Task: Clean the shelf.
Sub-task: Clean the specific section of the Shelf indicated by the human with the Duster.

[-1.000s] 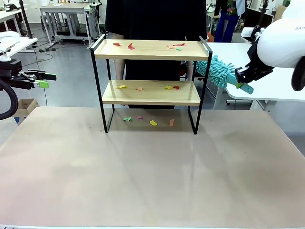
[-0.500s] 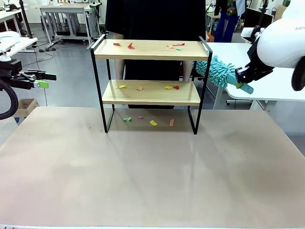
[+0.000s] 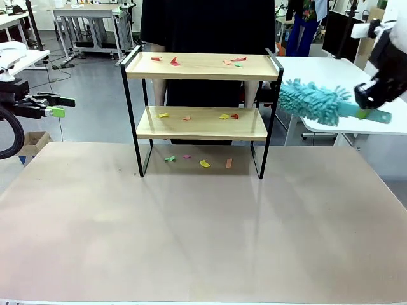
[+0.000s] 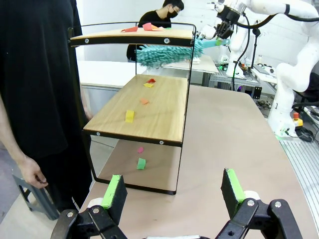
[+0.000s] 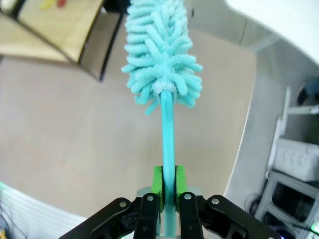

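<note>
A two-tier shelf [image 3: 197, 66] stands at twelve o'clock on a matt beige desk [image 3: 203, 241], with a person [image 3: 203, 25] in black just behind it. Its boards are smooth pale wood in a thin black metal frame with raised end rails. Small flat coloured scraps [image 3: 175, 61], red, yellow, orange and green, lie on both boards and on the desk beneath. At three o'clock of the shelf, apart from its rail, the right end effector [image 5: 168, 181] is clamped tight on the thin teal plastic handle of a duster [image 3: 311, 101], whose fluffy head of soft teal noodle-like strands points toward the shelf. At nine o'clock, well apart, the left end effector [image 4: 174, 191] hangs with its jaws spread wide, holding nothing. The step in hand looks like the approach, with sweeping not yet begun. The next move probably calls for bringing the head past the raised rail onto a board and brushing the light scraps off.
</note>
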{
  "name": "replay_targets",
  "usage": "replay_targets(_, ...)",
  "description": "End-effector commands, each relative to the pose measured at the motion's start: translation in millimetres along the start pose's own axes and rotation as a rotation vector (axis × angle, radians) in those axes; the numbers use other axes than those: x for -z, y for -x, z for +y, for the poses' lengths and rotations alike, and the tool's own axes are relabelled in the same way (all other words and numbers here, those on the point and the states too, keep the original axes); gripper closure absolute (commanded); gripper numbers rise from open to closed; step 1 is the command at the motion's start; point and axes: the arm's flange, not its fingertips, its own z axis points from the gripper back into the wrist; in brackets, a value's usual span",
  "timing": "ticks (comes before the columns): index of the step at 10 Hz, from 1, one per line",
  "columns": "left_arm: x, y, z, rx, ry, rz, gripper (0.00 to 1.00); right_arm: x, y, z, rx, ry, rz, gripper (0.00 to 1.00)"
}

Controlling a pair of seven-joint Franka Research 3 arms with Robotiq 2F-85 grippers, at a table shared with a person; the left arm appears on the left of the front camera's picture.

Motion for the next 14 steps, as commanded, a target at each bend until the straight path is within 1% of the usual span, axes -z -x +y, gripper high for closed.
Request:
replay_targets(1,0,-2,-1,0.008,-0.002,-0.001,0.0,-11,19,15,-0.024,0.057,0.146,0.87)
replay_targets(2,0,-2,-1,0.008,-0.002,-0.001,0.0,-18,30,20,-0.036,0.074,0.227,0.87)
replay_targets(3,0,-2,-1,0.008,-0.002,-0.001,0.0,-28,48,31,-0.105,0.028,0.304,0.87)
replay_targets(5,0,-2,-1,0.008,-0.002,-0.001,0.0,-38,68,49,-0.21,-0.063,0.385,0.87)
replay_targets(6,0,-2,-1,0.008,-0.002,-0.001,0.0,-39,77,58,-0.288,-0.137,0.407,0.87)
replay_targets(8,0,-2,-1,0.008,-0.002,-0.001,0.0,-36,90,75,-0.471,-0.28,0.4,0.87)
replay_targets(9,0,-2,-1,0.008,-0.002,-0.001,0.0,-35,94,80,-0.553,-0.351,0.375,0.87)
replay_targets(11,0,-2,-1,0.008,-0.002,-0.001,0.0,-24,92,67,-0.686,-0.515,0.314,0.87)
replay_targets(13,0,-2,-1,0.008,-0.002,-0.001,0.0,-18,97,48,-0.783,-0.573,0.298,0.87)
replay_targets(14,0,-2,-1,0.008,-0.002,-0.001,0.0,-15,96,35,-0.796,-0.602,0.28,0.87)
